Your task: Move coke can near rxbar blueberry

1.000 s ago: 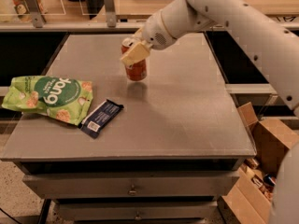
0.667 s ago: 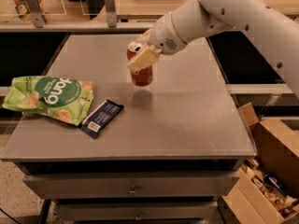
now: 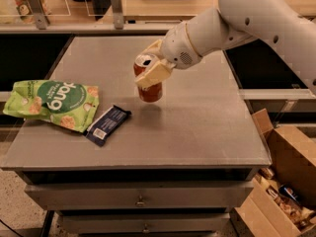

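The coke can [image 3: 150,90], red with a silver top, stands upright on the grey table [image 3: 197,127], near its middle. My gripper [image 3: 150,68] is opening around the can, one cream finger [image 3: 155,73] across its front. The rxbar blueberry [image 3: 107,124], a dark navy wrapper with a white label patch at its near end, lies flat on the table to the lower left of the can, a short gap apart.
A green snack bag [image 3: 53,102] lies at the table's left edge, touching the bar's left side. My white arm [image 3: 256,14] reaches in from the upper right. An open cardboard box [image 3: 281,181] stands on the floor at the right. Drawers sit under the table front.
My gripper has carried the coke can forward and a little to the right, closer to the table's middle. The bar and green bag have not moved.
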Tool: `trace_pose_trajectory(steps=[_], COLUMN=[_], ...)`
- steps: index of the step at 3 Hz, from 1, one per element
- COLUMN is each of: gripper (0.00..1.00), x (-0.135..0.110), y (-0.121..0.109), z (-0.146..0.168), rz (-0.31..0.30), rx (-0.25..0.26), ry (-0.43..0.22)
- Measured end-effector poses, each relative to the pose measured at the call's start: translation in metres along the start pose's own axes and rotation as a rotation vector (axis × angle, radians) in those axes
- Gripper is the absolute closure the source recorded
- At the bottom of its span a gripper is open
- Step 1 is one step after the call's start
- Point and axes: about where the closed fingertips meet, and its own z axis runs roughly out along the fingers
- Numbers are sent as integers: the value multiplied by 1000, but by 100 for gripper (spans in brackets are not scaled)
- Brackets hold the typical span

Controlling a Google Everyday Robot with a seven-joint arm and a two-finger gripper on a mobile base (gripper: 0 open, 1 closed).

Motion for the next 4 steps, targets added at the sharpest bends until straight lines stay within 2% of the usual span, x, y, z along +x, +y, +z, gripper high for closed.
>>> trace_pose_trajectory(steps=[2, 3, 4], gripper=[33, 11, 0], x=[-6, -8, -6], y=[19, 26, 31], z=[9, 17, 27], rz=[-35, -39, -30], rx=[-58, -106, -151], ry=[-31, -48, -55])
